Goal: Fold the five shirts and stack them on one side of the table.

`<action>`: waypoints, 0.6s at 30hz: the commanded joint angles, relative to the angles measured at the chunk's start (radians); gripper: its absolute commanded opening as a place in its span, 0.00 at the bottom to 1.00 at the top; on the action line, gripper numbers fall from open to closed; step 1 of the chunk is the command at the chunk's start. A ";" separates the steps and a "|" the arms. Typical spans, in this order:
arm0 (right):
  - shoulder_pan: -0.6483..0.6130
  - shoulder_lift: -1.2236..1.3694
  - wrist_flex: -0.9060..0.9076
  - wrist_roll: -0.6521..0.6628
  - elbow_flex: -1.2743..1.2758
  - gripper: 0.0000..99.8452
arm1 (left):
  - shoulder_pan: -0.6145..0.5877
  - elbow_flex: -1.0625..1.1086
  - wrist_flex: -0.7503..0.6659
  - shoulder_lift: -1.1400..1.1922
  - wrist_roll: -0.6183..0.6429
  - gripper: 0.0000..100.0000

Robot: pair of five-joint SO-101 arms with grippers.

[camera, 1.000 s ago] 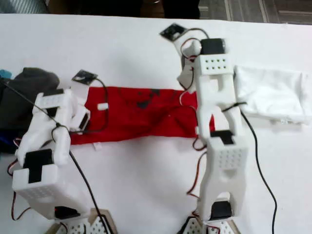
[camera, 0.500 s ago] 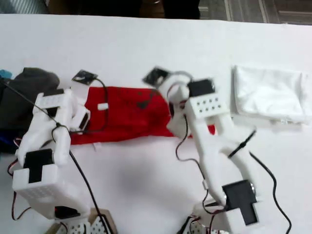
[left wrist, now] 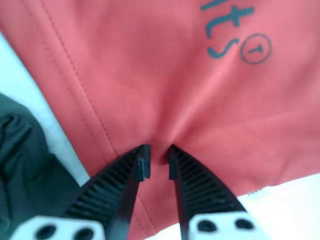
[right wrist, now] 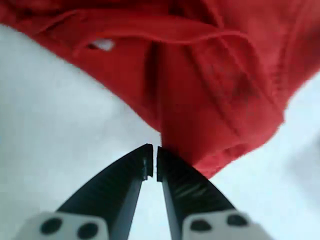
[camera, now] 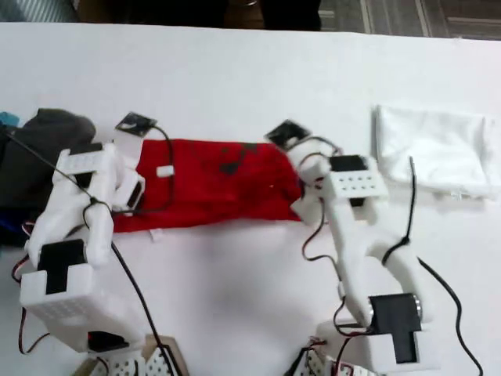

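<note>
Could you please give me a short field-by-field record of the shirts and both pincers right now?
red shirt: long strip across the middle of the table.
white shirt: folded flat, apart from the red shirt, on the right arm's side.
dark pile: heaped clothes at the table edge, on the left arm's side.
left pincer: shut on the red shirt's end nearest the dark pile, cloth puckered between its tips.
right pincer: shut, tips at the red shirt's other end; whether they hold cloth is unclear.
</note>
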 commanded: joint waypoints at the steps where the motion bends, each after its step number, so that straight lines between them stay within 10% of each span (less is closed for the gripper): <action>1: 0.085 -0.048 -0.107 -0.009 -0.005 0.02 | -0.021 0.005 -0.028 0.006 -0.005 0.09; 18: 0.036 -0.073 -0.117 -0.057 -0.046 0.02 | -0.021 0.005 -0.028 0.006 -0.005 0.09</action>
